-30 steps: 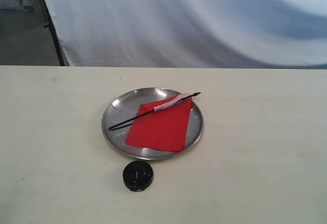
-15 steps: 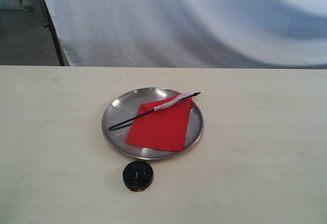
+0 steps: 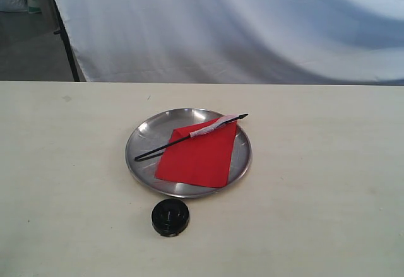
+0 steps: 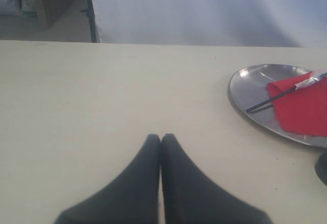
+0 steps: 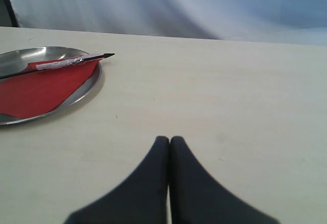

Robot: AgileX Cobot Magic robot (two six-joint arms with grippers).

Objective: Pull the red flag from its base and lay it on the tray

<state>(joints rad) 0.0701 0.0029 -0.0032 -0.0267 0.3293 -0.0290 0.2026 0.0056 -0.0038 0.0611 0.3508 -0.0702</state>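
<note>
The red flag [image 3: 199, 154] lies flat on the silver tray [image 3: 142, 139] in the middle of the table, its black stick crossing the dish with the pointed tip past the far right rim. The black round base [image 3: 170, 217] stands alone on the table just in front of the tray. Neither gripper shows in the exterior view. In the left wrist view my left gripper [image 4: 161, 138] is shut and empty over bare table, with the tray [image 4: 245, 83] and flag [image 4: 301, 106] off to one side. My right gripper [image 5: 169, 140] is likewise shut and empty, apart from the tray [image 5: 84, 89] and flag [image 5: 41, 89].
A white cloth backdrop [image 3: 240, 24] hangs behind the table's far edge. A dark stand leg [image 3: 66, 43] rises at the back left. The pale tabletop [image 3: 328, 182] stretches on both sides of the tray.
</note>
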